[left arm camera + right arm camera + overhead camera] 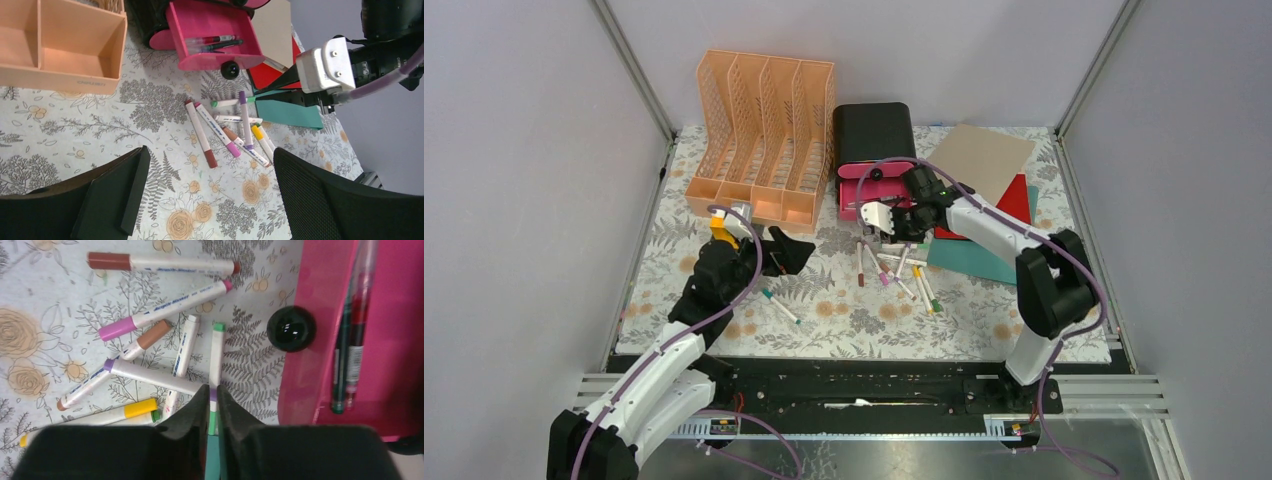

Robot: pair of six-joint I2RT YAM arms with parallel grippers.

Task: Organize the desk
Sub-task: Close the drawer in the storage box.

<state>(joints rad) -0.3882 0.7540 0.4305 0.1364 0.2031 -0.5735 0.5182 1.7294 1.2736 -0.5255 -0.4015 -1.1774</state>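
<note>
The desk is covered with a fern-and-flower cloth. Several markers lie scattered at its middle, and they also show in the left wrist view. My right gripper is low over them, in front of the open pink drawer. In the right wrist view this gripper is nearly shut above a green-tipped white marker that lies on the cloth. A purple-capped marker crosses right at the fingertips. My left gripper is open and empty above bare cloth, and its wide gap shows in the left wrist view.
The pink drawer holds two pens and has a black knob. An orange file rack stands at the back left beside the black drawer box. Tan, red and teal sheets lie at the right. One marker lies alone near my left arm.
</note>
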